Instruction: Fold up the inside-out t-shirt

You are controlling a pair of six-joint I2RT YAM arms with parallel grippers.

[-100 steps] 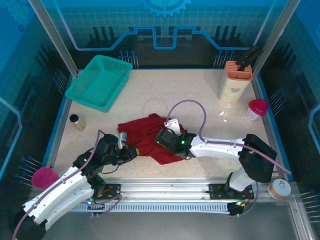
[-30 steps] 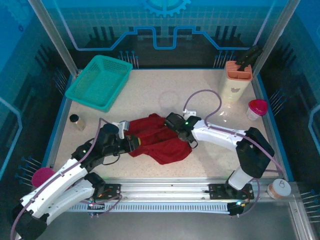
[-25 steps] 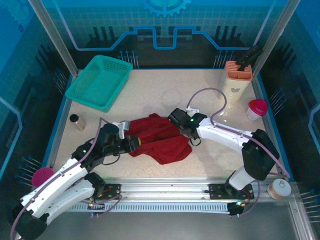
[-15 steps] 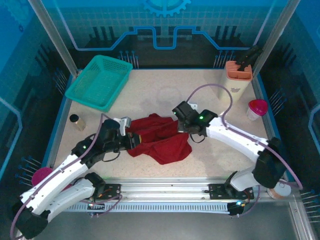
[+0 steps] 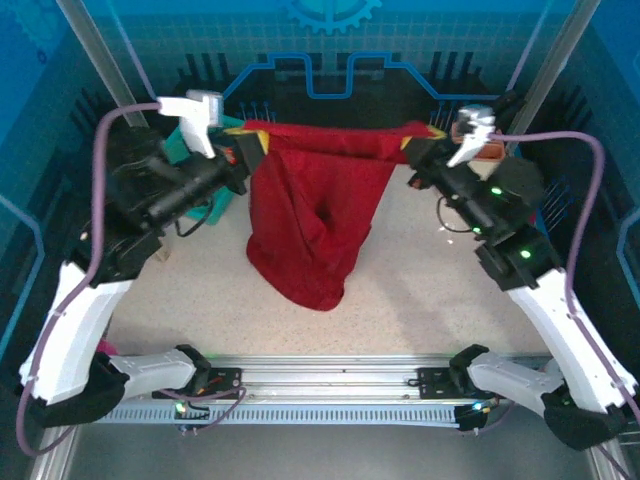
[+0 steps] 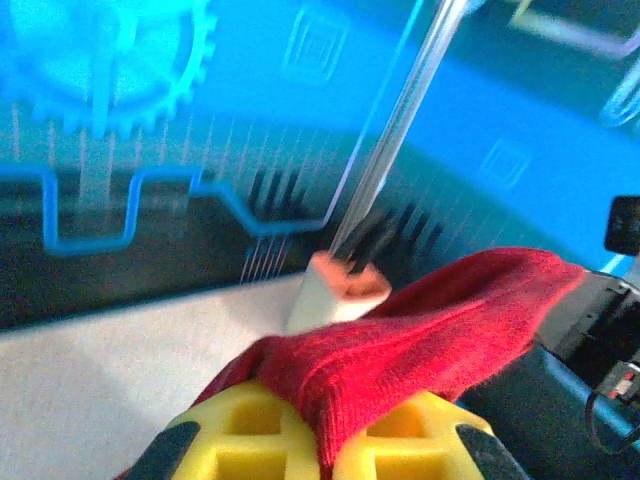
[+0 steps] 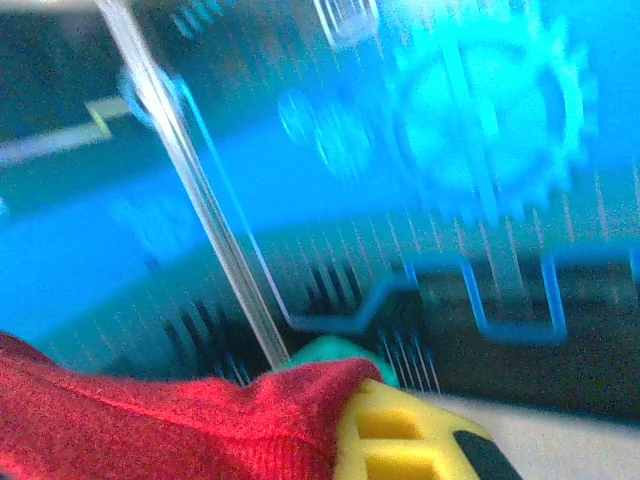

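Holding the inside-out t-shirt (image 5: 310, 215) stretched out, hanging above the tabletop (image 5: 420, 300), my left tool (image 5: 243, 152) and right tool (image 5: 413, 158) each pinch a top corner; no fold is made yet.

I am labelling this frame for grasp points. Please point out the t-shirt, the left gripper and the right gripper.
t-shirt (image 5: 315, 220), top view, middle of the hanging cloth.
left gripper (image 5: 248, 148), top view, between its fingertips, at the cloth's upper edge.
right gripper (image 5: 418, 146), top view, between its fingertips, at the cloth's upper edge.
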